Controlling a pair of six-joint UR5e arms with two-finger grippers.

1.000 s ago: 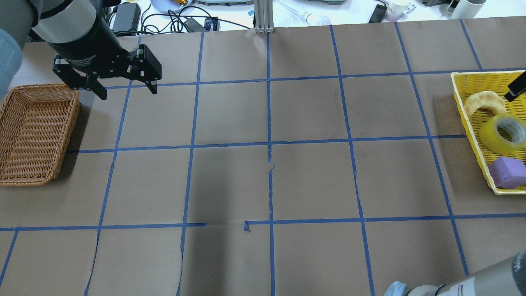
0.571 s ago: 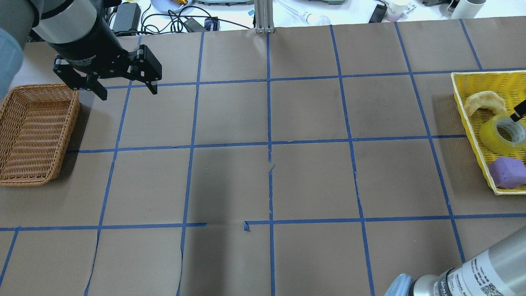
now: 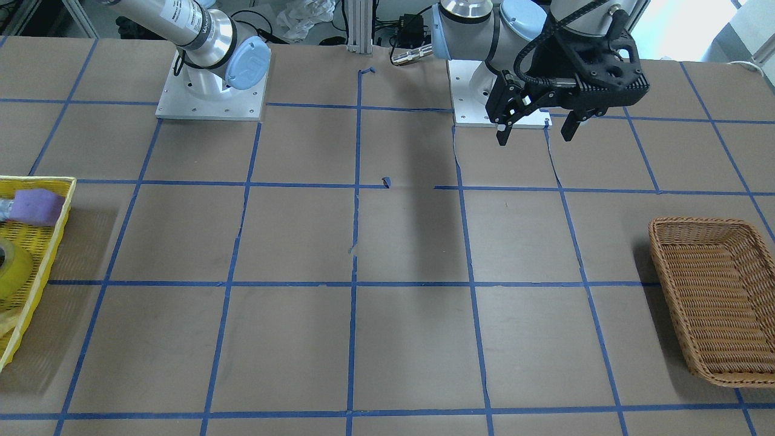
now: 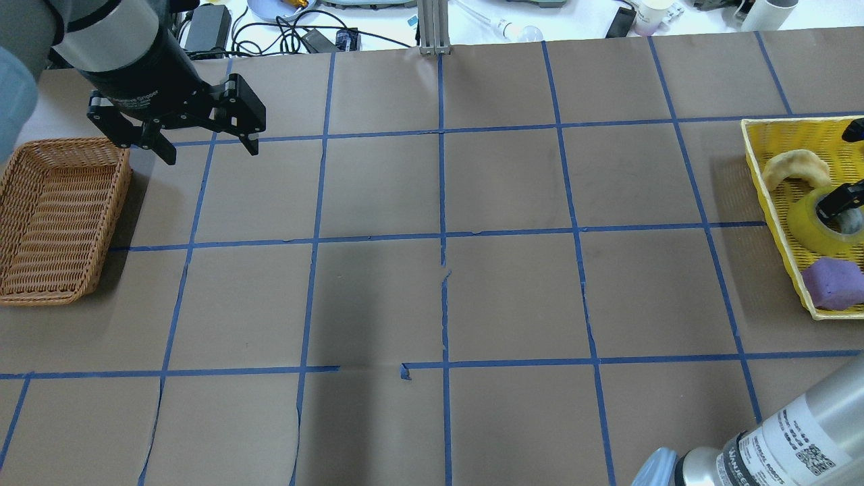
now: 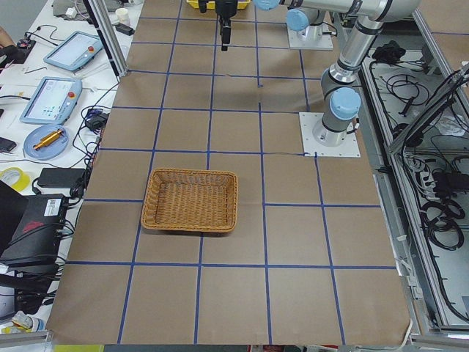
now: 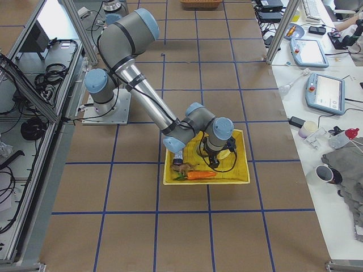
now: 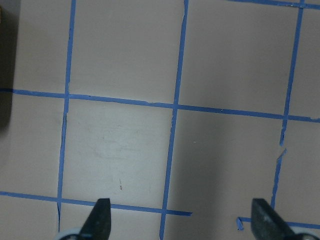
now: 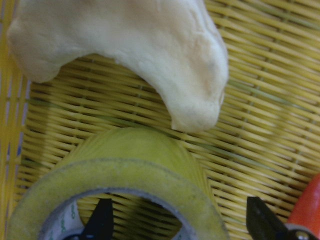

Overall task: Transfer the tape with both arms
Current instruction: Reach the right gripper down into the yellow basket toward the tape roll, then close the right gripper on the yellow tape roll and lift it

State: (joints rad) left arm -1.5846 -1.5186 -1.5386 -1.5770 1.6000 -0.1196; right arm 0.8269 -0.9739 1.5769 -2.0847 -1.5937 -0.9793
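The yellow tape roll (image 4: 810,226) lies in the yellow basket (image 4: 769,196) at the table's right end; it also shows in the front view (image 3: 9,266). My right gripper (image 4: 835,173) is open and low over the tape. In the right wrist view the right gripper (image 8: 182,222) has one finger (image 8: 102,220) inside the tape's (image 8: 135,150) core and the other outside its wall. My left gripper (image 4: 210,154) is open and empty, up above the table beside the wicker basket (image 4: 57,216); it shows in the front view (image 3: 534,138) and the left wrist view (image 7: 182,222).
A pale bread ring (image 4: 793,165) and a purple foam block (image 4: 833,283) flank the tape in the yellow basket. A carrot (image 6: 198,175) lies along the basket's outer long side. Blue tape lines grid the brown table. Cables and clutter sit beyond the far edge.
My right gripper has come down and inward over the yellow basket, and one finger now sits in the tape's core. The left arm has not moved.
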